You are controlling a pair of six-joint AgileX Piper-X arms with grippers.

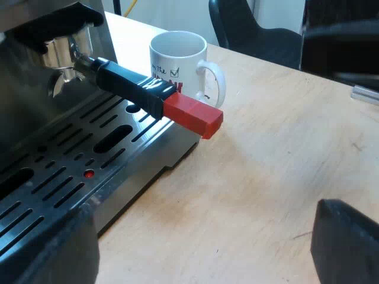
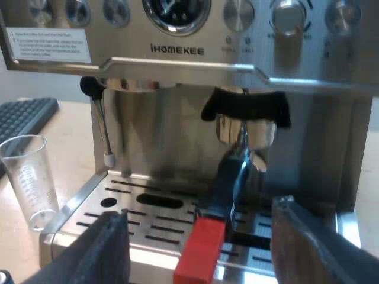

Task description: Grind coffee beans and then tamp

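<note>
Right end effector (image 2: 201,228) gapes wide, gripping nothing. It faces the red end (image 2: 200,254) of the holder (image 2: 246,133) handle low in its view and is not touching it. The one holder sits locked into the front of the one espresso machine (image 2: 177,50), its handle jutting out over the drip tray (image 1: 71,171). Left end effector (image 1: 201,236) hangs equally wide and empty above the counter (image 1: 266,165). One white mug (image 1: 177,65) stands on the counter just beyond the red end. One measuring glass (image 2: 29,177) stands upright beside the tray. Both are empty, as far as can be seen.
</note>
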